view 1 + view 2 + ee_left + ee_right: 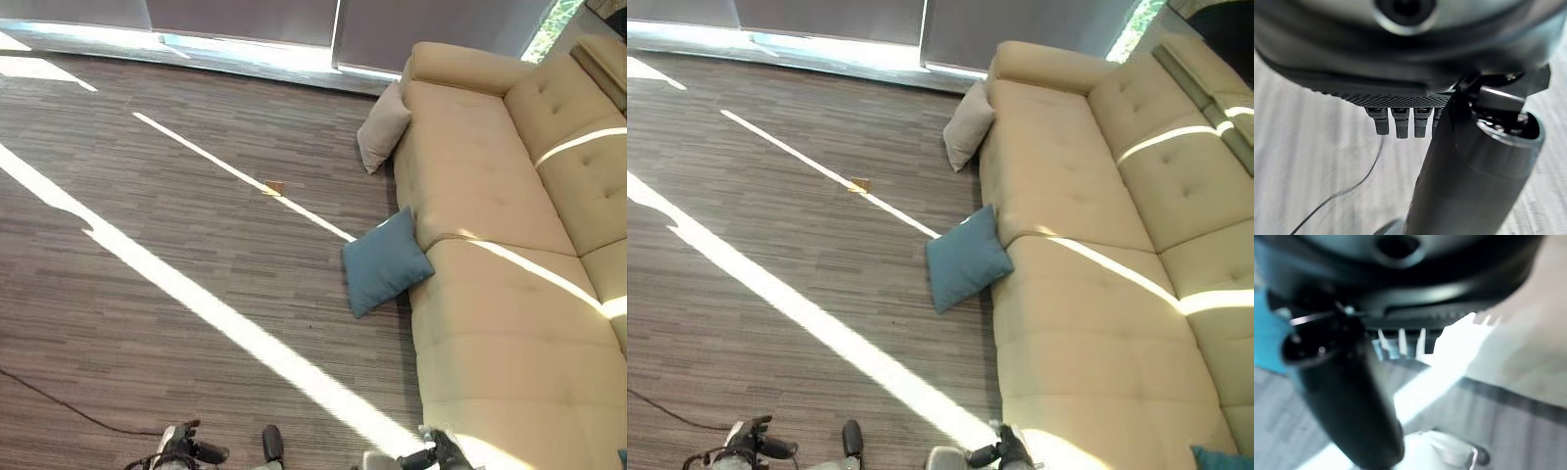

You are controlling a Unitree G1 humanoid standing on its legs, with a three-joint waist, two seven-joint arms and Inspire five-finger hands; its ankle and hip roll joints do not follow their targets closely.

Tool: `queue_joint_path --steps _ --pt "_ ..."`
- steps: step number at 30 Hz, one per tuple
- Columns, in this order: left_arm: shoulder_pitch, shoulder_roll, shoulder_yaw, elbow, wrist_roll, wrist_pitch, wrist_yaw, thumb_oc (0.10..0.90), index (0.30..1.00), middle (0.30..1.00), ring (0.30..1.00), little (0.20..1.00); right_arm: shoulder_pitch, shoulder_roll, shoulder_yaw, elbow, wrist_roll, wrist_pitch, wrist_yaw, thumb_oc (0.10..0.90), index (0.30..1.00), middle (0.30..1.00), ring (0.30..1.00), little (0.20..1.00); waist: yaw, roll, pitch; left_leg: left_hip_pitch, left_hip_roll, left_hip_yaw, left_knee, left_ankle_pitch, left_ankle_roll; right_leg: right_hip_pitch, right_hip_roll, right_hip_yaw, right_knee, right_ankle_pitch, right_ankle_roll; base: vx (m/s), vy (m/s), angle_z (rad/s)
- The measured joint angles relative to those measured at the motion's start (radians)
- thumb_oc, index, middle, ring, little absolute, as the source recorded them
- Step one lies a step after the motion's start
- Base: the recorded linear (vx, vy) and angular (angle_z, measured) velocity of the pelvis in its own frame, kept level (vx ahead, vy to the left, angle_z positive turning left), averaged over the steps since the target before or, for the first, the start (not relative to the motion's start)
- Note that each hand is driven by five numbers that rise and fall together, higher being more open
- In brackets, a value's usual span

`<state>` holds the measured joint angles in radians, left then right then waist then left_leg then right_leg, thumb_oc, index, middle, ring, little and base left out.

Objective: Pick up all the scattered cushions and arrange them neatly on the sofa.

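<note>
Blue cushion [384, 262]: on floor [176, 255], leaning against sofa [490, 294] front edge, mid-length.
Beige cushion [382, 127]: propped at sofa's far front corner.
Left hand [1400, 120]: fingers straight, empty.
Right hand [1400, 340]: fingers seemingly relaxed; blurred.

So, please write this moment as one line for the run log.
blue cushion: floor, leaning on sofa front | beige cushion: floor, against sofa | left hand: open, idle | right hand: open, idle

Nothing readable is showing — no text, label, brand, number or sign is standing on anything.
</note>
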<state>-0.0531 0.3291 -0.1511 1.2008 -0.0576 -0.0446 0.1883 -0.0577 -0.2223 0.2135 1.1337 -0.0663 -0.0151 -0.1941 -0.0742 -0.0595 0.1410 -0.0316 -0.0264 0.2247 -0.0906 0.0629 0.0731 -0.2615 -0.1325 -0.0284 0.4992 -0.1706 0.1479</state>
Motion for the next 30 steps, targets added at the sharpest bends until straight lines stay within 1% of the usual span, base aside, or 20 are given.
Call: queue_joint_path --steps 3,4,5,6,7,8,9,11,12,13,15,16,17,18,20,23,24,25,28,30 --pt "0.007 0.0 -0.001 0.007 0.001 0.0 -0.002 0.8 0.9 0.9 0.9 0.9 -0.008 0.001 0.026 -0.003 -0.001 -0.001 0.005 0.8 0.9 0.9 0.9 0.9 -0.013 -0.008 -0.001 0.034 -0.005 0.0 0.001 -0.02 -0.002 -0.039 0.049 -0.044 -0.194 0.039 -0.016 0.42 0.065 0.05" --pt "0.009 -0.003 -0.001 0.014 0.001 0.002 -0.005 0.8 0.9 0.9 0.9 0.9 -0.004 0.004 0.027 -0.003 -0.003 0.004 0.009 0.8 0.9 0.9 0.9 0.9 -0.019 -0.019 -0.001 0.052 -0.007 0.0 0.001 -0.035 -0.009 -0.05 0.059 -0.097 -0.304 0.105 -0.02 0.46 0.037 0.08" --pt "0.011 -0.006 0.0 0.02 0.002 0.005 -0.006 0.8 0.9 0.9 0.9 0.9 -0.002 0.003 0.026 -0.005 -0.007 0.005 0.01 0.8 0.9 0.9 0.9 0.9 -0.024 -0.021 -0.001 0.059 -0.008 -0.004 0.001 -0.053 -0.007 -0.058 0.061 -0.124 -0.348 0.134 -0.023 0.34 0.024 -0.07" --pt "0.014 -0.014 0.002 0.04 0.002 0.007 -0.007 0.8 0.9 0.9 0.9 0.9 0.001 0.004 0.025 0.0 -0.015 0.01 0.012 0.8 0.9 0.9 0.9 0.9 -0.023 -0.028 0.0 0.079 -0.008 -0.002 0.001 -0.083 -0.011 -0.068 0.058 -0.194 -0.409 0.179 -0.028 0.24 0.0 0.04" --pt "0.027 -0.019 0.006 0.047 0.002 0.01 -0.009 0.8 0.9 0.9 0.9 0.9 0.011 0.004 0.025 0.001 -0.022 0.015 0.012 0.8 0.9 0.9 0.9 0.9 -0.029 -0.038 -0.005 0.098 -0.013 -0.006 0.001 -0.077 -0.024 -0.062 0.053 -0.219 -0.458 0.217 -0.027 0.3 0.013 0.06" --pt "0.034 -0.021 0.006 0.045 0.003 0.009 -0.012 0.8 0.9 0.9 0.9 0.9 0.023 0.003 0.023 0.0 -0.023 0.015 0.012 0.8 0.9 0.9 0.9 0.9 -0.037 -0.05 -0.009 0.114 -0.018 -0.013 0.001 -0.092 -0.028 -0.061 0.053 -0.215 -0.474 0.236 -0.025 0.41 0.017 0.33" --pt "0.052 -0.027 0.006 0.045 0.005 0.007 -0.02 0.8 0.9 0.9 0.9 0.9 0.054 0.002 0.012 0.015 -0.026 0.017 0.012 0.8 0.9 0.9 0.9 0.9 -0.045 -0.05 -0.013 0.151 -0.015 -0.038 0.001 -0.121 -0.044 -0.03 0.057 -0.2 -0.476 0.32 -0.083 0.41 0.014 0.34" --pt "0.062 -0.043 -0.002 0.047 0.022 0.008 -0.025 0.8 0.9 0.9 0.9 0.9 0.066 -0.002 -0.008 0.037 -0.026 0.021 0.012 0.8 0.9 0.9 0.9 0.9 -0.056 -0.019 -0.021 0.164 0.017 -0.075 0.023 -0.144 -0.066 0.0 0.087 -0.177 -0.465 0.336 -0.114 0.29 -0.025 0.47" --pt "0.065 -0.061 -0.004 0.045 0.022 0.004 -0.027 0.8 0.9 0.9 0.9 0.9 0.093 -0.014 -0.02 0.042 -0.026 0.025 0.013 0.8 0.9 0.9 0.9 0.9 -0.05 0.016 -0.038 0.168 0.052 -0.087 0.07 -0.171 -0.106 0.034 0.123 -0.196 -0.482 0.312 -0.157 0.21 -0.039 0.38" --pt "0.063 -0.063 -0.001 0.046 0.022 0.004 -0.026 0.8 0.9 0.9 0.9 0.9 0.088 -0.013 -0.028 0.047 -0.026 0.027 0.014 0.8 0.9 0.9 0.9 0.9 -0.048 0.017 -0.035 0.16 0.061 -0.088 0.116 -0.177 -0.125 0.056 0.128 -0.199 -0.498 0.304 -0.167 0.32 -0.117 0.28" --pt "0.064 -0.067 0.0 0.055 0.023 0.006 -0.027 0.8 0.9 0.9 0.9 0.9 0.075 -0.013 -0.036 0.067 -0.026 0.027 0.014 0.8 0.9 0.9 0.9 0.9 -0.054 -0.012 -0.038 0.064 0.066 -0.097 0.405 -0.194 -0.191 0.132 0.123 -0.195 -0.551 0.303 -0.187 0.18 -0.105 -0.03" --pt "0.046 -0.073 0.007 0.049 0.019 0.004 -0.026 0.8 0.9 0.9 0.9 0.9 0.061 -0.024 -0.031 0.07 -0.025 0.017 0.01 0.8 0.9 0.9 0.9 0.9 -0.043 -0.03 -0.029 -0.051 0.073 -0.112 0.649 -0.176 -0.247 0.165 0.115 -0.181 -0.567 0.303 -0.215 0.2 -0.043 -0.37" --pt "0.046 -0.077 0.011 0.039 0.02 0.004 -0.024 0.8 0.9 0.9 0.9 0.9 0.047 -0.032 -0.025 0.066 -0.024 0.017 0.01 0.8 0.9 0.9 0.9 0.9 -0.033 -0.035 -0.026 -0.106 0.075 -0.131 0.739 -0.168 -0.267 0.17 0.118 -0.168 -0.572 0.297 -0.23 0.29 -0.032 -0.43" --pt "0.03 -0.076 0.012 0.026 0.019 0.005 -0.021 0.8 0.9 0.9 0.9 0.9 0.022 -0.041 -0.024 0.068 -0.018 0.017 0.009 0.8 0.9 0.9 0.9 0.9 -0.026 -0.033 -0.025 -0.182 0.098 -0.118 0.825 -0.169 -0.26 0.184 0.124 -0.15 -0.583 0.282 -0.249 0.24 0.036 -0.42" --pt "0.01 -0.062 0.012 -0.005 0.019 0.002 -0.02 0.8 0.9 0.9 0.9 0.9 0.002 -0.043 -0.024 0.068 -0.01 0.018 0.009 0.8 0.9 0.9 0.9 0.9 -0.017 -0.046 -0.015 -0.225 0.133 -0.07 0.721 -0.169 -0.225 0.213 0.133 -0.128 -0.593 0.264 -0.253 0.28 0.081 -0.32" --pt "0.0 -0.06 0.006 -0.013 0.019 0.0 -0.025 0.8 0.9 0.9 0.9 0.9 0.005 -0.044 -0.023 0.065 -0.008 0.017 0.01 0.8 0.9 0.9 0.9 0.9 -0.026 -0.048 -0.014 -0.19 0.166 -0.026 0.355 -0.125 -0.191 0.251 0.149 -0.127 -0.596 0.239 -0.244 0.28 0.17 -0.19" --pt "0.0 -0.06 0.001 -0.015 0.019 0.0 -0.025 0.8 0.9 0.9 0.9 0.9 0.002 -0.045 -0.023 0.066 -0.008 0.017 0.01 0.8 0.9 0.9 0.9 0.9 -0.027 -0.046 -0.01 -0.194 0.183 -0.027 0.307 -0.098 -0.196 0.262 0.155 -0.127 -0.592 0.234 -0.235 0.28 0.216 -0.14" --pt "0.002 -0.062 -0.005 -0.012 0.02 0.001 -0.028 0.8 0.9 0.9 0.9 0.9 0.012 -0.045 -0.024 0.076 -0.008 0.026 0.009 0.8 0.9 0.9 0.9 0.9 -0.026 -0.04 -0.014 -0.177 0.203 -0.025 0.13 -0.026 -0.222 0.276 0.176 -0.119 -0.591 0.214 -0.204 0.26 0.217 -0.13" --pt "0.005 -0.063 -0.001 -0.018 0.018 -0.001 -0.027 0.8 0.9 0.9 0.9 0.9 0.04 -0.046 -0.027 0.077 -0.008 0.028 0.0 0.8 0.9 0.9 0.9 0.9 -0.022 -0.04 -0.008 -0.196 0.209 -0.039 0.089 0.034 -0.223 0.304 0.181 -0.11 -0.591 0.196 -0.21 0.23 0.232 -0.19" --pt "0.007 -0.07 -0.002 -0.007 0.02 0.001 -0.028 0.8 0.9 0.9 0.9 0.9 0.054 -0.05 -0.028 0.078 -0.009 0.031 -0.006 0.8 0.9 0.9 0.9 0.9 -0.027 -0.019 -0.009 -0.156 0.192 -0.041 0.079 0.042 -0.204 0.343 0.175 -0.093 -0.591 0.169 -0.183 0.22 0.247 -0.29"
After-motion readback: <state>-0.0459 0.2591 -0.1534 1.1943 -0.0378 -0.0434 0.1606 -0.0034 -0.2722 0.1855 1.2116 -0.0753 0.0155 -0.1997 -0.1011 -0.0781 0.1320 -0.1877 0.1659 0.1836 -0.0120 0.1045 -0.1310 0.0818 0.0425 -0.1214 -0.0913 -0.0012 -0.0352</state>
